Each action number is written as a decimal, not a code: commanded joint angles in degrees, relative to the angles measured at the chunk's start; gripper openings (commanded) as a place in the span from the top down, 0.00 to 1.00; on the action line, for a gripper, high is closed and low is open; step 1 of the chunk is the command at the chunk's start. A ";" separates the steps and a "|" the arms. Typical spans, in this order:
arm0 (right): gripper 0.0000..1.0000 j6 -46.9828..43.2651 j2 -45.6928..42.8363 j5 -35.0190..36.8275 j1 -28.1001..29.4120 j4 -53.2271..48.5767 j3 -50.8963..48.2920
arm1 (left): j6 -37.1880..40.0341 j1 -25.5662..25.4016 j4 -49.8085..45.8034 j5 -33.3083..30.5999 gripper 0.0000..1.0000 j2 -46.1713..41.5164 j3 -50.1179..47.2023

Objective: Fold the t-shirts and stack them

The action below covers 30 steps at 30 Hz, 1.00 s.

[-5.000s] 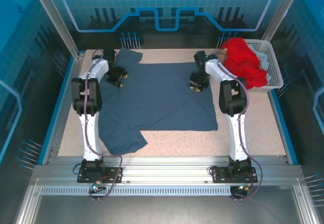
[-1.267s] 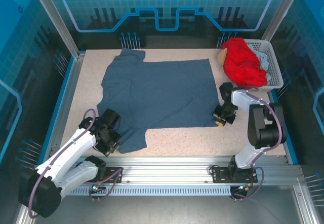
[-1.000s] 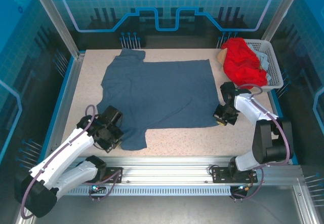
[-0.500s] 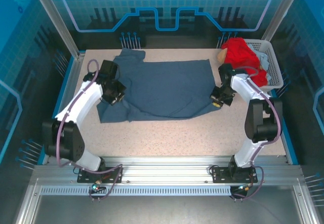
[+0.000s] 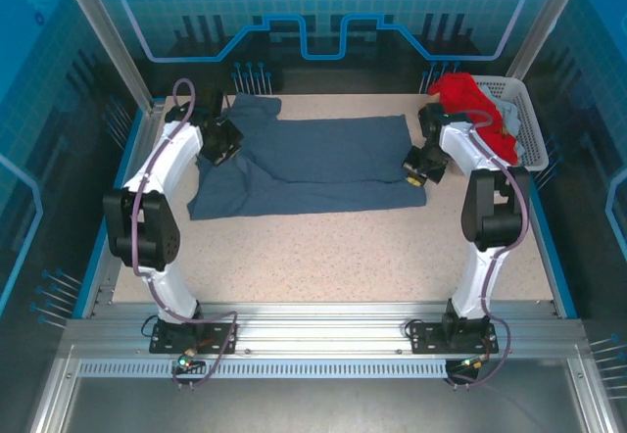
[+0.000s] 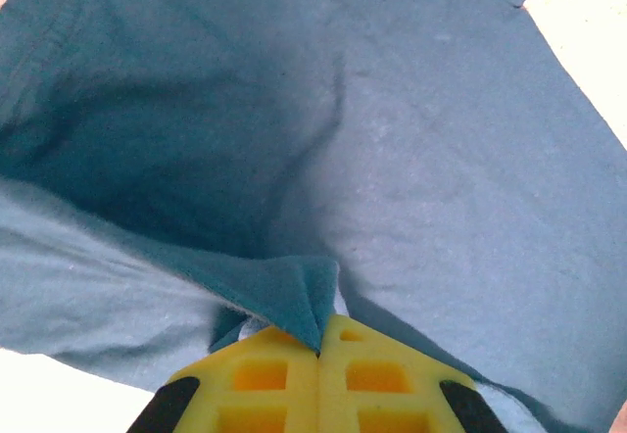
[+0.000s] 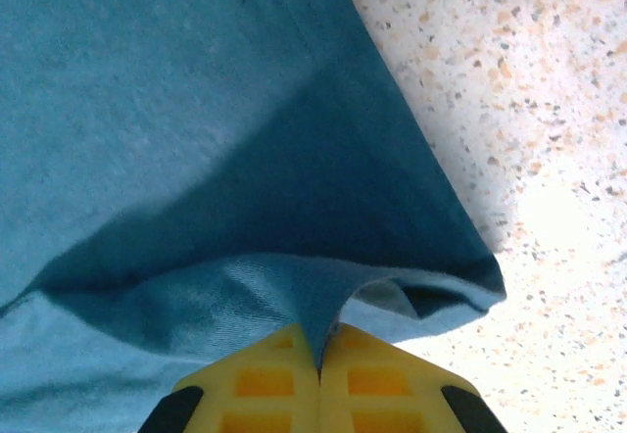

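Pinching blue t-shirt [image 6: 441, 178], left fingers [image 6: 260, 384] meet; overhead shows red t-shirt [image 5: 465, 90].

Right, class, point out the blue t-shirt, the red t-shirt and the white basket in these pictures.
blue t-shirt [image 5: 313, 164], top external view, middle of the folded cloth.
red t-shirt [image 5: 470, 92], top external view, top of the heap in the basket.
white basket [image 5: 532, 134], top external view, its right wall.

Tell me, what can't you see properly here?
- Top view: the basket inside, under the red t-shirt.
- Top view: the blue t-shirt lower layer, under its folded-over half.
- Left wrist view: the shirt's edges, cut off by the frame.
- Right wrist view: cloth pinched inside the right gripper, hidden by its pads.
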 commanded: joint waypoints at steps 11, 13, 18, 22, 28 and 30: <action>1.00 3.43 5.14 -0.11 -0.96 -3.50 5.42 | 5.31 1.63 -1.23 1.25 1.00 7.19 8.95; 1.00 3.47 5.38 -0.05 -0.99 -3.58 5.98 | 5.31 1.92 -1.36 1.16 1.00 7.50 9.20; 1.00 3.52 6.10 0.08 -0.97 -3.94 7.61 | 5.47 2.42 -1.80 0.50 1.00 8.08 9.31; 1.00 3.66 7.00 0.34 -1.17 -4.51 9.09 | 5.40 2.91 -1.39 0.38 1.00 8.36 9.39; 1.00 3.60 9.20 1.21 -1.46 -5.59 11.26 | 5.16 3.66 -1.36 0.09 1.00 9.44 10.92; 1.00 3.74 9.84 1.65 -1.54 -5.90 11.83 | 4.84 3.99 -1.54 -0.70 1.00 9.53 11.06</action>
